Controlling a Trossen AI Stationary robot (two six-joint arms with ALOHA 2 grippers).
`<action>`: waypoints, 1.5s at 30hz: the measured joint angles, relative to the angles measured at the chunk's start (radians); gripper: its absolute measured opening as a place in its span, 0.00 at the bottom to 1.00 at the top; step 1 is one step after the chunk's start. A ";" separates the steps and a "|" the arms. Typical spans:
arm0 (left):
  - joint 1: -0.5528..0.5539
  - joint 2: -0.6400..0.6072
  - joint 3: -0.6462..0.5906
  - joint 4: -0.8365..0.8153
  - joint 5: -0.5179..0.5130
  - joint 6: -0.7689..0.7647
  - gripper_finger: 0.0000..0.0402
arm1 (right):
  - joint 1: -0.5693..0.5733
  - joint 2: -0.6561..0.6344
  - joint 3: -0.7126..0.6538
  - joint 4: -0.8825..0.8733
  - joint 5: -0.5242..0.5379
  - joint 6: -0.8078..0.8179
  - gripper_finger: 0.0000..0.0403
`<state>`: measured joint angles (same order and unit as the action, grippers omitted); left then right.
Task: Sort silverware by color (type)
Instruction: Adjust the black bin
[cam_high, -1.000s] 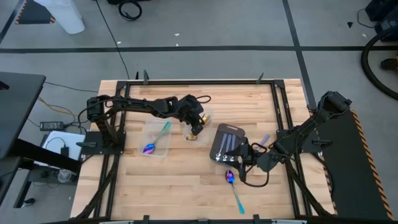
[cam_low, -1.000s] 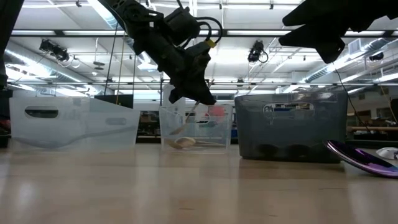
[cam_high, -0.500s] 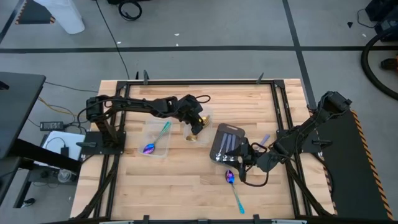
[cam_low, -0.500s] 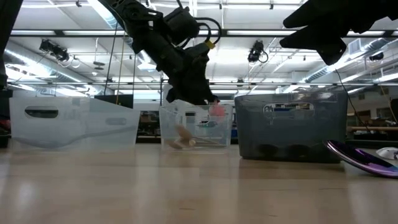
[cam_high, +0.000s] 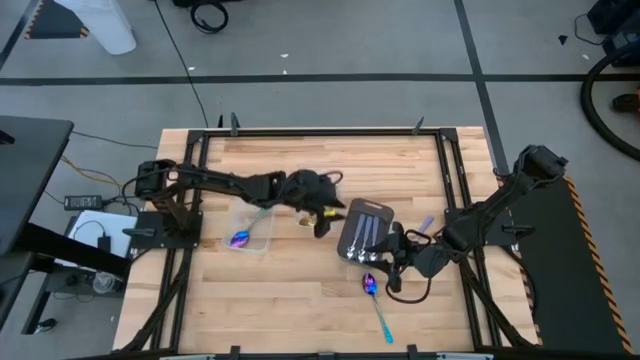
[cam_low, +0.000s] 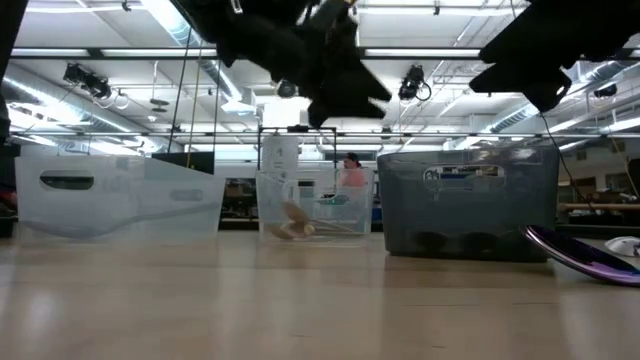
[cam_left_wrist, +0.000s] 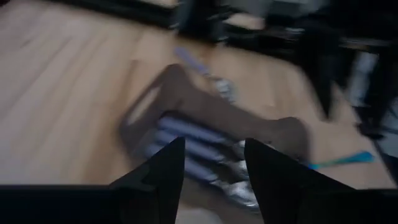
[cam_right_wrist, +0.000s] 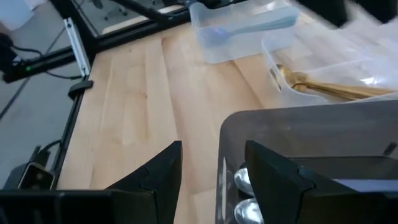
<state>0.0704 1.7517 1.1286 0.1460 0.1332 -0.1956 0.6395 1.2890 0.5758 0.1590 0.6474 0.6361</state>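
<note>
High view, left of centre: a clear tub (cam_high: 250, 228) holds one purple-and-teal spoon (cam_high: 249, 226), bowl toward the lower left.
Left gripper (cam_high: 322, 218): at frame centre, between the middle tub (cam_high: 322, 192) and the dark grey tray (cam_high: 362, 231); its fingers (cam_left_wrist: 161, 171) stand apart with nothing between them.
Gold spoons (cam_right_wrist: 323, 87): lying in the middle tub (seen best in the right wrist view, upper right).
Silver spoons (cam_high: 365, 232): side by side in the grey tray, right of centre; the left wrist view looks straight at them.
Loose purple spoon (cam_high: 376, 303): on the bare wood (cam_high: 290, 290), lower right of centre, teal handle pointing toward the lower right.
Another piece (cam_high: 424, 226): a pale purplish handle right of the tray, partly hidden by the arm.
Right gripper (cam_high: 388, 258): well above the table, over the tray's lower right corner, near the loose purple spoon; fingers (cam_right_wrist: 155, 174) spread and empty.
Step in hand: gold appears placed; the left arm looks free for a new pick.
Next move: probably a descent onto the loose purple spoon, pinching the slim handle flat against the wood, then a carry to the left tub.
</note>
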 joint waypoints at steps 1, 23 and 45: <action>-0.017 -0.001 0.000 0.014 0.001 0.006 0.44 | 0.002 -0.013 0.000 -0.014 -0.006 0.001 0.46; -0.298 -0.001 0.000 0.035 -0.122 -0.180 0.44 | 0.001 -0.079 0.054 -0.333 -0.121 0.019 0.46; -0.452 0.000 0.000 -0.121 -0.335 -0.399 0.44 | -0.013 -0.079 0.242 -0.954 -0.219 0.127 0.46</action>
<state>-0.3817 1.7515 1.1286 0.0250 -0.2017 -0.5947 0.6262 1.2098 0.8177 -0.7954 0.4289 0.7634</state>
